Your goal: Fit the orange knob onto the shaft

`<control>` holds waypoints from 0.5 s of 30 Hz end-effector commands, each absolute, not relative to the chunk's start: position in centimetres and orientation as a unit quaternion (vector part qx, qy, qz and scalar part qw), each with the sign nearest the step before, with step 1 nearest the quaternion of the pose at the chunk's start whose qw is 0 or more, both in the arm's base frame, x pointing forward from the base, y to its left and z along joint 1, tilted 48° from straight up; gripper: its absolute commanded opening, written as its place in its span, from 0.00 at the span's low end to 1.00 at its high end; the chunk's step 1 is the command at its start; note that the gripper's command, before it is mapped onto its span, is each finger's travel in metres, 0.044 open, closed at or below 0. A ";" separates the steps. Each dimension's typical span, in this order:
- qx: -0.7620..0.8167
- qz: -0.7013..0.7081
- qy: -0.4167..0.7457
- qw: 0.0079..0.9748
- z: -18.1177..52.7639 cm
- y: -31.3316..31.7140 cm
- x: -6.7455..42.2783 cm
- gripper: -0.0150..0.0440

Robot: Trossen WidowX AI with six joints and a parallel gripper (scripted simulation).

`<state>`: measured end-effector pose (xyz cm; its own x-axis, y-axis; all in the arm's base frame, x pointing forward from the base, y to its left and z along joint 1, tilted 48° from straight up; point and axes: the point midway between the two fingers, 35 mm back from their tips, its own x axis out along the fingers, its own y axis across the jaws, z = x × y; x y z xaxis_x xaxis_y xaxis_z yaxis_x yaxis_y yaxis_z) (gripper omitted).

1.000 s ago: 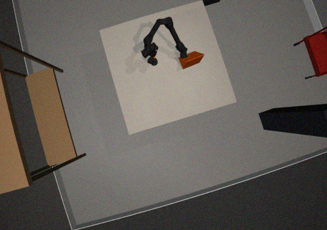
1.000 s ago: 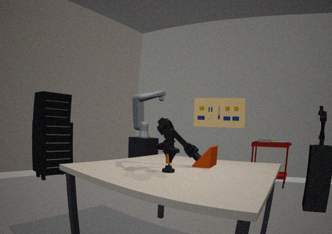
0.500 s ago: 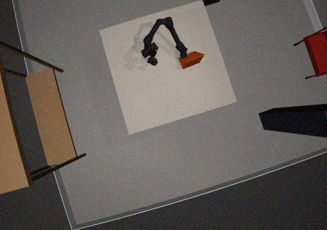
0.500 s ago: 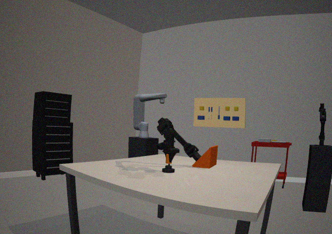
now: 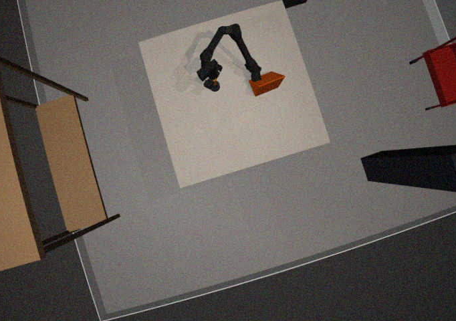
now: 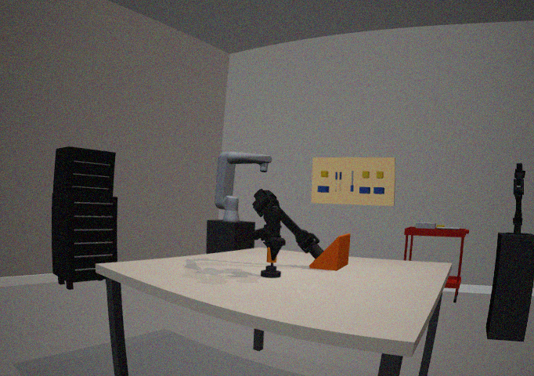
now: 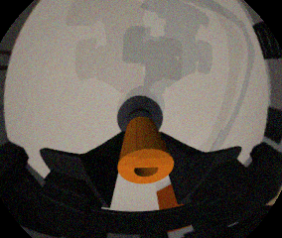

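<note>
Wrist view: the orange knob is seen clamped between the fingers of the gripper, its D-shaped hole facing the lens and its far end lined up over the round pedestal. From the exterior view the knob is held upright above the pedestal on the table, near an orange wedge; the shaft itself cannot be made out
</note>
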<state>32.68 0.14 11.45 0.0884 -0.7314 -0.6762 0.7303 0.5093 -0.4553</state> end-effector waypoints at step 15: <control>0.008 -0.500 0.452 0.738 11.3 -0.2 32.7 0.25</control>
<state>32.70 -0.13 11.32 0.0883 -0.7309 -0.6767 0.7439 0.5002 -0.4432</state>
